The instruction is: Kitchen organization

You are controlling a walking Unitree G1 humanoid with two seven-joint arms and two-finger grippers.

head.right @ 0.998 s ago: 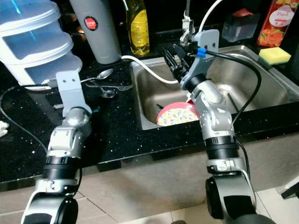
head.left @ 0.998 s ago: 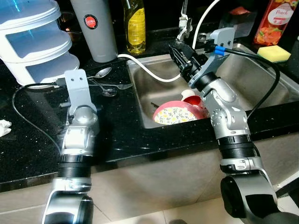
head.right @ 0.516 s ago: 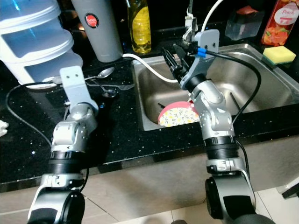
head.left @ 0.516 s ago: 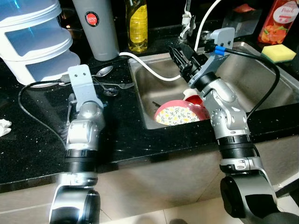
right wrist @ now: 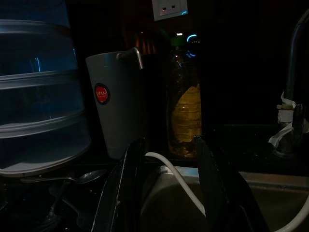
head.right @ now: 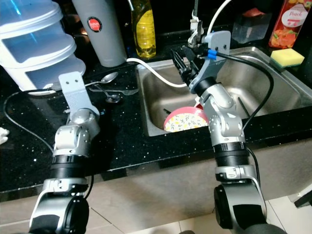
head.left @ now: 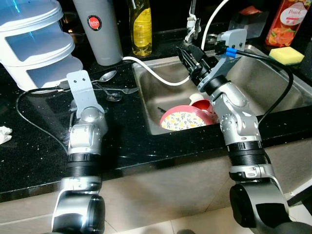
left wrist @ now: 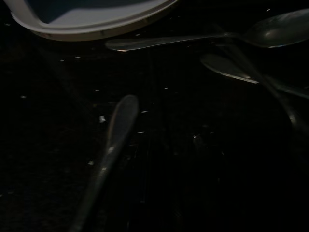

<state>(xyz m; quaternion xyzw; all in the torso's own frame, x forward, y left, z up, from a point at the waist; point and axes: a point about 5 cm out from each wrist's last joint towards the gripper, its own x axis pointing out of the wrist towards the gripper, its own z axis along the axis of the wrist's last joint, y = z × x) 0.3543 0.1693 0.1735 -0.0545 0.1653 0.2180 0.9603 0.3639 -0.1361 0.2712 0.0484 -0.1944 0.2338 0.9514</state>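
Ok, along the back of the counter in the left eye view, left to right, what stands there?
Stacked container → grey jug → yellow bottle → tap → red bottle

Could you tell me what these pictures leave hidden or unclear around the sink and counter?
- Left gripper: hidden behind its wrist plate in the eye views.
- Red cup: partly behind the right arm.
- Spoons: dim in the left wrist view.
- Bottle: top cut off.

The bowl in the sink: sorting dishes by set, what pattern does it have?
The bowl is red-rimmed, white with small yellow and green floral print; clearest in the left eye view.
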